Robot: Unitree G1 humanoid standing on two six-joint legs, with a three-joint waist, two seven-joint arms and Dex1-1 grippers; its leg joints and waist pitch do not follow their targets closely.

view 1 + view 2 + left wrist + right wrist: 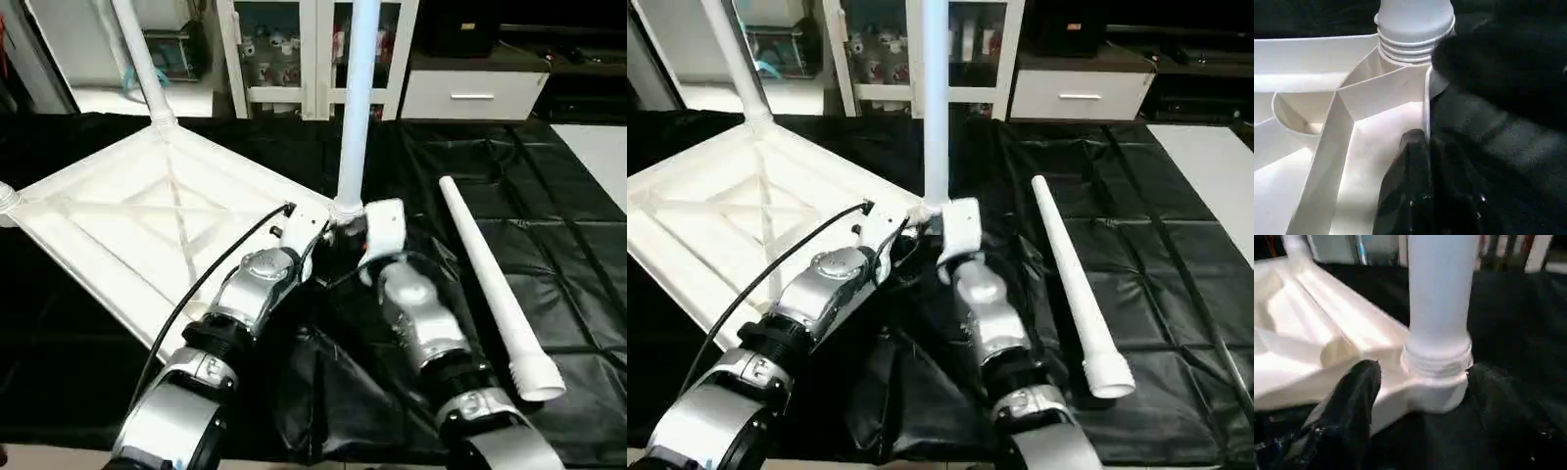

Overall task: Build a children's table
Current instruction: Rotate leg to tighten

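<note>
Two grippers meet at the right corner of the upturned tabletop (147,215). The left gripper (1422,147) has its black fingers closed on the tabletop's thin rim wall, apparently bracing it. The right gripper (1359,382) rests a finger against the corner just beside the socket; it is partly open.

In that socket stands an upright leg (355,108), thread rings still exposed above the collar, so it looks only partly screwed in. A second leg (142,61) rises from the corner at 11 o'clock. A loose leg (487,284) lies on the black sheet (568,245) at 3 o'clock, well apart.

Judged step: seating the right corner's leg. Next, the right gripper likely must grasp the leg's base and turn it while the left holds the tabletop steady.
</note>
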